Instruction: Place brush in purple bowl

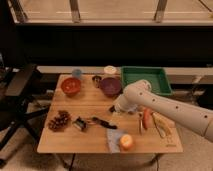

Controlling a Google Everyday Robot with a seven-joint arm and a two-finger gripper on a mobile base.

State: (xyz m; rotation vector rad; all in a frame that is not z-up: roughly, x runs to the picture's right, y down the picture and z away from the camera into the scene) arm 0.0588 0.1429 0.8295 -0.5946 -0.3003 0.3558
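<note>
Gripper hovers just beside short black-handled brush, near deep round purple bowl; opening: cannot tell. Approach step; next needs lowering onto handle, clamping.

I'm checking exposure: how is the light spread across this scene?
Camera view: table warmly, evenly lit; room behind it dark; pale bright strip across the top; gripper, just in front of the purple bowl, shows as a pale shape.

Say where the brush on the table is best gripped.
Probably its black handle, from above: the brush lies flat, boxy head at image left, slim handle pointing right. The gripper hangs just beyond the handle's end, before the purple bowl.
</note>
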